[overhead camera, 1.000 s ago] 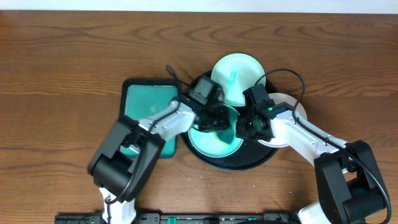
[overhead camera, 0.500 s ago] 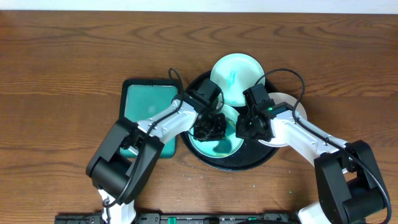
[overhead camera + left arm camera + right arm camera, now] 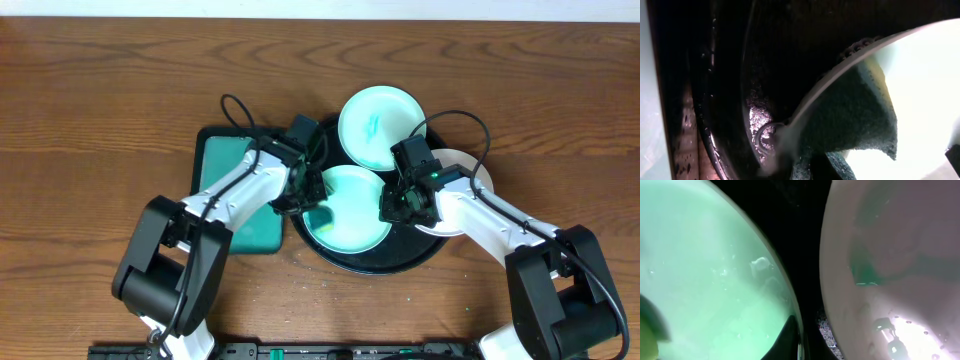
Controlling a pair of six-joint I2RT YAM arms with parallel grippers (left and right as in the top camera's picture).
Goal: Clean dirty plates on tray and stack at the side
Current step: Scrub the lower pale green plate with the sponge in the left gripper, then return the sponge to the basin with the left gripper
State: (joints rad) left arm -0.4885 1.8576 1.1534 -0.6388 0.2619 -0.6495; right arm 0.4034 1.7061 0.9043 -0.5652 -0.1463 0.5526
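Observation:
The black tray (image 3: 392, 262) holds three plates. A pale mint plate (image 3: 352, 212) lies at its middle. A plate with a teal smear (image 3: 380, 127) lies at the back, and a white plate (image 3: 464, 160) is at the right, partly under my right arm. My left gripper (image 3: 303, 192) is shut on a dark green sponge (image 3: 855, 117), which rests on the middle plate's left rim (image 3: 920, 100). My right gripper (image 3: 392, 207) pinches that plate's right rim (image 3: 795, 330). The white plate also shows in the right wrist view (image 3: 890, 255).
A rectangular teal tray (image 3: 232, 165) lies on the wooden table just left of the black tray, under my left arm. Cables loop above both wrists.
My left gripper has dragged the sponge from the middle plate's centre to its left rim. The plate's face now shows. My right arm has held still.

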